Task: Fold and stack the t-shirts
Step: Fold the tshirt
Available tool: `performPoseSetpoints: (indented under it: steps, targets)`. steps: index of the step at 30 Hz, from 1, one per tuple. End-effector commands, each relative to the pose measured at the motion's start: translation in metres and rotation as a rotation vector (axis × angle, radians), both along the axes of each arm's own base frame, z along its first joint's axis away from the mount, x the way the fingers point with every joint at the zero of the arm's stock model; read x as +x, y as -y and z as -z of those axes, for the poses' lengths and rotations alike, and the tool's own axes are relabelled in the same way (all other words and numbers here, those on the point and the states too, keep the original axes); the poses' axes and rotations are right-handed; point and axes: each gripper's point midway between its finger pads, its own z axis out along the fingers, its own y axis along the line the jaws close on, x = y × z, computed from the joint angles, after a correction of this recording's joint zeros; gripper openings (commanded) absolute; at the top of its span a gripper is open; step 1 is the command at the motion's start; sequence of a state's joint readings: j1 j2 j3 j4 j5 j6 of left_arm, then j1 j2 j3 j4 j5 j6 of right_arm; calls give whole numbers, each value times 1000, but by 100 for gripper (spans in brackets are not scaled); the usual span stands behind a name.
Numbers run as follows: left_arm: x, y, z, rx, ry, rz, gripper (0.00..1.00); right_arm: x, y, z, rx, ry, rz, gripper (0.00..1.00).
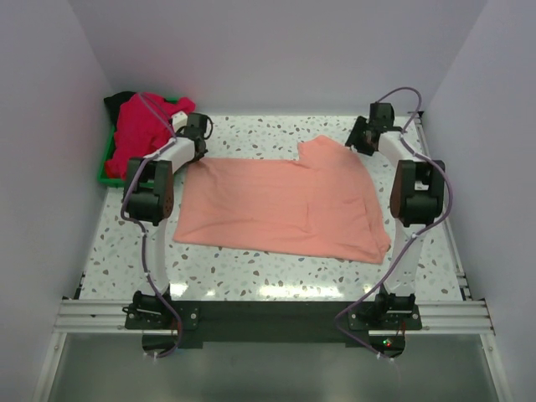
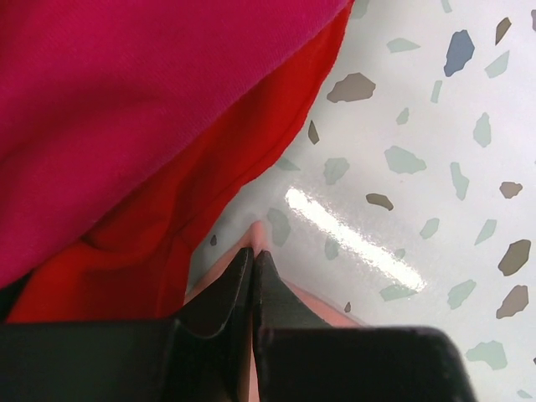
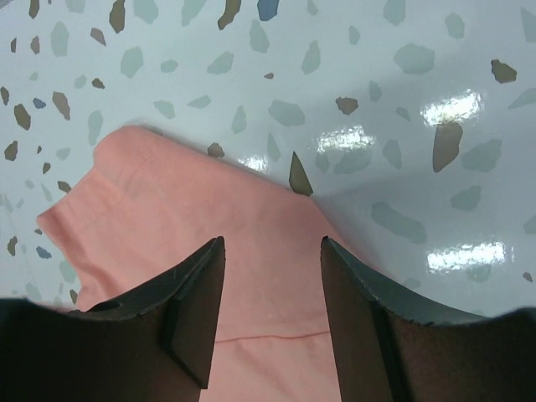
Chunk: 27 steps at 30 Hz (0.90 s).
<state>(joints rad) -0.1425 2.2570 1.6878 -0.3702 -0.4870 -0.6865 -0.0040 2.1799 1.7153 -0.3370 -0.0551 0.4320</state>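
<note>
The left gripper [image 2: 253, 254] has its jaws pinched on a corner of the salmon-pink t-shirt [image 1: 285, 205], which lies spread across the middle of the tabletop [image 1: 251, 272]. The right gripper [image 3: 272, 247] hovers with jaws spread over the shirt's far right sleeve. Folding looks barely begun, and the other t-shirts [image 1: 144, 126] sit heaped in the green tray [image 1: 105, 172] at the far left corner, with no stack yet.

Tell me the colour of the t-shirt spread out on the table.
The t-shirt is plain salmon-pink; the top external view shows it best.
</note>
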Motion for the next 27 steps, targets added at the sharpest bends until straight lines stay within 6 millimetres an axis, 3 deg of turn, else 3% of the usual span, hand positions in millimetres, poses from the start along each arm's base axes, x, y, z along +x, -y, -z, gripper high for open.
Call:
performPoseSetpoints:
  steps: [1,5,9,12,17,22,23,27]
  targets:
    - [-7,5,7,-14,-15,24,2,18,6,-12,-57,41,-3,53]
    - [-7,6,5,-22,-11,33,0,16,16,5,-101,-31,37,53]
    - [-6,8,2,-30,0,39,0,0,26,21,-141,-92,79,52]
    - [-7,9,1,-33,1,45,0,-7,24,33,-130,-121,71,51]
    - [-5,11,-3,-42,10,53,0,-7,16,36,-98,-122,48,47]
    - [-5,12,-4,-47,13,62,0,-9,11,38,-71,-140,31,30]
    - [-5,13,-4,-51,16,65,0,-9,11,37,-68,-135,29,20]
    - [-4,14,-11,-56,31,71,0,-5,10,22,-60,-108,35,3]
